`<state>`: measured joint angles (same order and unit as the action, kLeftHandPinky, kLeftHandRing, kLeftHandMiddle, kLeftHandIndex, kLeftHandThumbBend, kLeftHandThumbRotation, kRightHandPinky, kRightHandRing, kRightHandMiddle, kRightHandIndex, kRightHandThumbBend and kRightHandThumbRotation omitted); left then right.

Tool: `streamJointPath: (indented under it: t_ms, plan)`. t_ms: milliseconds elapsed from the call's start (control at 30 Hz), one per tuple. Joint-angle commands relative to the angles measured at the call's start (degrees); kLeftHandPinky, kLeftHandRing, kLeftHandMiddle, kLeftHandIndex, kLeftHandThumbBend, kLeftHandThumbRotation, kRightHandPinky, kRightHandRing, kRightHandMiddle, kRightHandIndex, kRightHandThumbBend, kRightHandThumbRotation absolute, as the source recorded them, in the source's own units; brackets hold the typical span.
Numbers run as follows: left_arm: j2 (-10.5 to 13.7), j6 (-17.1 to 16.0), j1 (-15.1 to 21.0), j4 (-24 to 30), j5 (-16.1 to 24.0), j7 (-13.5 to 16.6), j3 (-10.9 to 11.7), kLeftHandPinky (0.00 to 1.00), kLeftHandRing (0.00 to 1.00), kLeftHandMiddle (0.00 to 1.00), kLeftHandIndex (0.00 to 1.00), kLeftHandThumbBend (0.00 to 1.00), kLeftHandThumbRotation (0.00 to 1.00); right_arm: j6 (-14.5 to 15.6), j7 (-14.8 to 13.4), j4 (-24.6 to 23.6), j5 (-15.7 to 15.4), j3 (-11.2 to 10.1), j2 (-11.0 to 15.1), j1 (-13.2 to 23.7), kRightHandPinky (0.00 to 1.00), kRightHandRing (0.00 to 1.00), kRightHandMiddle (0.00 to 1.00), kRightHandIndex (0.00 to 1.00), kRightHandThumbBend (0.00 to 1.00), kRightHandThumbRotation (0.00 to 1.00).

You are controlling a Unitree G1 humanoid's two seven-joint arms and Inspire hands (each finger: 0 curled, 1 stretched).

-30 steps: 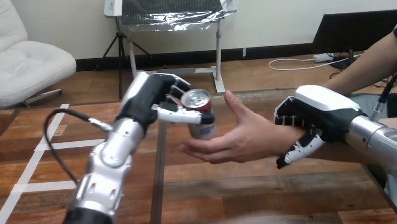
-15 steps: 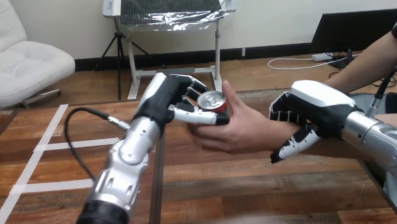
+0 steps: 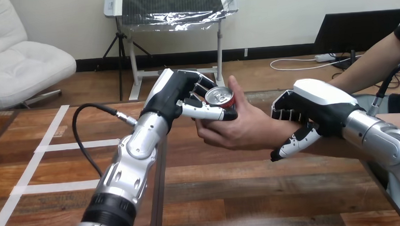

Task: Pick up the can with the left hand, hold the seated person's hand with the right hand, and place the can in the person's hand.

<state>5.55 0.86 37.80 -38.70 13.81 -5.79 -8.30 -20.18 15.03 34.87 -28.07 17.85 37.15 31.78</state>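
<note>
Gripping the can: the left hand (image 3: 179,96) was clenched on the can (image 3: 222,98), its thumb lying across the near side just below the rim and its fingers curled round the far side
Can: it stood nearly upright with its silver top and pull tab facing up and a red band under the rim; it was held above the desk (image 3: 242,192), between the left hand and the person's hand (image 3: 244,129)
Person's hand: it extended from the view's right with the palm turned toward the can, the thumb standing up just beside the can's right edge and the fingers curled under its lower part; this hand and the left hand were both on the can
Right hand: the right hand (image 3: 315,110) lay over the person's wrist (image 3: 280,135), fingers bent down over the far side and thumb stretched out above the forearm, so that it was not grasping the wrist
Left arm: the silver forearm (image 3: 133,156) rose from the bottom edge toward the centre
Desk: brown wooden planks lay beneath both hands and the can
</note>
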Motion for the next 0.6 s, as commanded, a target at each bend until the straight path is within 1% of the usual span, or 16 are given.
streamJointPath:
  t_ms: [0,167,400,567]
  plan:
    - [-2.3,-1.8,5.6,-1.3,-0.6,0.4,-0.5,0.28,0.34,0.4,0.44,0.72,0.0,0.1,0.1,-1.5,0.8,-0.5,-2.7,2.6,0.35,0.38,0.42,0.42,0.76,0.19]
    - [-3.2,-2.0,5.7,-1.3,-0.4,0.3,-1.1,0.28,0.34,0.4,0.44,0.73,0.0,-0.2,-0.3,-1.3,1.0,-0.7,-2.9,2.5,0.34,0.38,0.42,0.42,0.76,0.19]
    - [-3.9,-2.6,5.7,-0.9,0.2,0.1,-2.0,0.28,0.34,0.41,0.44,0.74,0.0,-0.4,-0.6,-1.3,0.9,-0.7,-3.0,2.4,0.33,0.37,0.41,0.41,0.77,0.19]
    - [-4.4,-2.4,5.7,-0.4,0.4,0.0,-2.4,0.28,0.34,0.41,0.44,0.74,0.0,-0.3,-0.5,-1.4,0.9,-0.8,-2.9,2.2,0.33,0.37,0.41,0.41,0.77,0.19]
